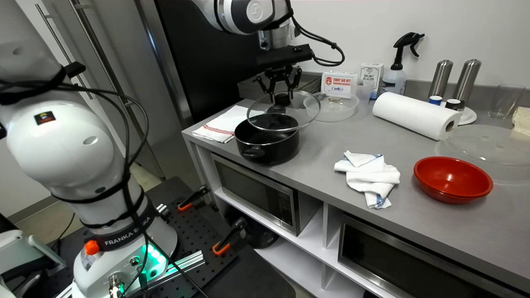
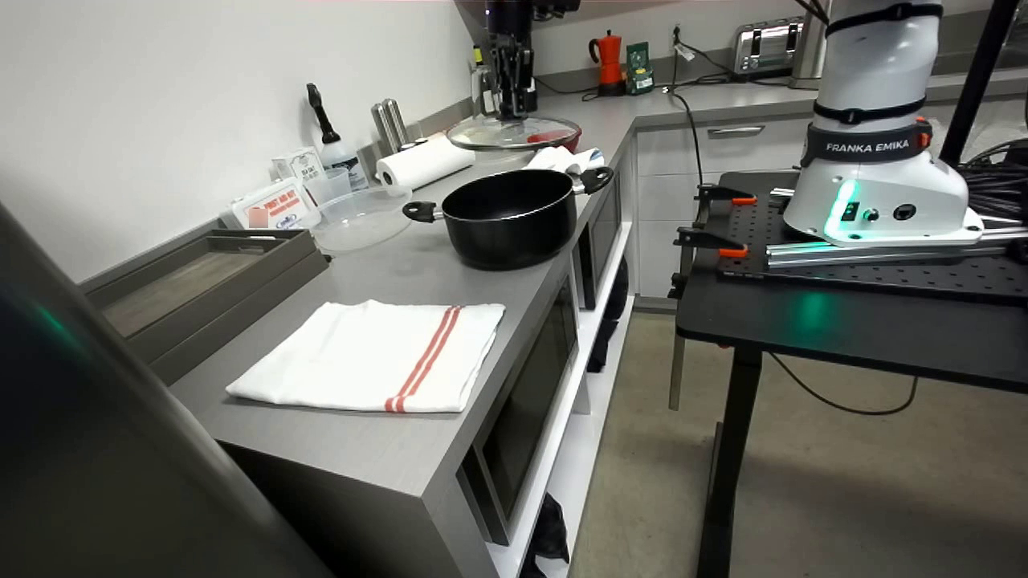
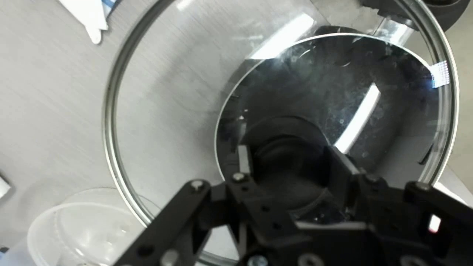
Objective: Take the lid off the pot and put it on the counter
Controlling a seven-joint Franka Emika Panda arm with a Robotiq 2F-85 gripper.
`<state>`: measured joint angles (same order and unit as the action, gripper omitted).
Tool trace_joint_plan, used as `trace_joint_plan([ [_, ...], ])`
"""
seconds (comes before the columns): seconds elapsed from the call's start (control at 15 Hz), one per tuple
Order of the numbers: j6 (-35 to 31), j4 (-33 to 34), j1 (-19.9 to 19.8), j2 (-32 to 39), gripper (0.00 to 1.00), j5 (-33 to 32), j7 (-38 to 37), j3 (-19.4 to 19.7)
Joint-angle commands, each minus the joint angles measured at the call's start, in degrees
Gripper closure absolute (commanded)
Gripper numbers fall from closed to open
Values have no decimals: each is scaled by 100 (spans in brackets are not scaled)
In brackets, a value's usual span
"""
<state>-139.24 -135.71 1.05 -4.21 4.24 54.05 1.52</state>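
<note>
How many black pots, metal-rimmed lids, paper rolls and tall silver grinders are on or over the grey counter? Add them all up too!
Black pot: 1
Metal-rimmed lid: 1
Paper roll: 1
Tall silver grinders: 2
Total: 5

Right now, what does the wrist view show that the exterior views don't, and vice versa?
Wrist view only: a near-overhead look through the glass of the lid down onto the pot.

Both exterior views, not wrist: the red bowl, the robot's base and two tall metal shakers.

All share: the gripper holding the lid at its centre, the pot, part of the counter and the crumpled cloth, just a corner of it in the wrist view.
</note>
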Motion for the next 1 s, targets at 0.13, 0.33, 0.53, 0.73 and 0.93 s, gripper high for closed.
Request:
trace_joint_plan([
  [0.13,562,648,-277,-24,75,717,351,400],
  [0.33,422,531,-334,2,50,672,266,425],
  [0.53,491,613,-395,3,50,812,367,493],
  [0.73,495,613,-384,11,50,822,367,484],
  [0.93,438,775,-411,264,75,933,380,511],
])
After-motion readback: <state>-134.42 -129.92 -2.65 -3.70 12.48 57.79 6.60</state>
